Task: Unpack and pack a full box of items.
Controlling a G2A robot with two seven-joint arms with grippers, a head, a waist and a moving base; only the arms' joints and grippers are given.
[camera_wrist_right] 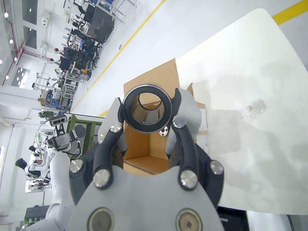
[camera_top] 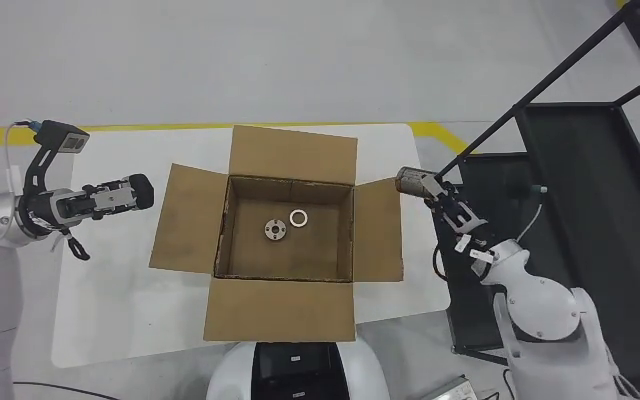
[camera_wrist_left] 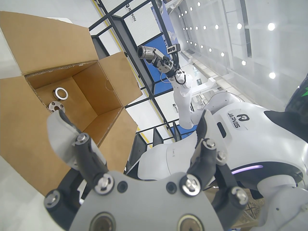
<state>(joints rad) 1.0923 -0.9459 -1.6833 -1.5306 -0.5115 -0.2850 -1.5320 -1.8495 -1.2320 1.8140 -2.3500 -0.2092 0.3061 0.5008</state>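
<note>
Open cardboard box (camera_top: 293,152) at the centre of a white counter (camera_top: 120,310), all four flaps folded outward. On the box floor lie two metal parts: a flat ring (camera_top: 298,216) toward the far wall, and a flanged disc (camera_top: 274,230) with a centre hole just beside it, nearer and to the left. The two lie close together; whether they touch cannot be told.

The right gripper (camera_top: 412,184) hangs above the counter just beyond the outer edge of the box's right flap, pointing toward the box. Its fingers (camera_wrist_right: 185,106) are closed on a short cylindrical bearing (camera_wrist_right: 147,127) with a metal sleeve and dark end rims. The bore faces the wrist camera, and rows of small balls show along its inner wall. The bearing is held clear of the box and the counter.

The left gripper (camera_top: 143,190) is over the left part of the counter, near the left flap but not touching it, and also points toward the box. Its fingers (camera_wrist_left: 60,131) are spread wide apart with nothing between them.

A black metal rack (camera_top: 570,200) stands to the right of the counter. A yellow floor line (camera_top: 150,127) runs past the far edge.
</note>
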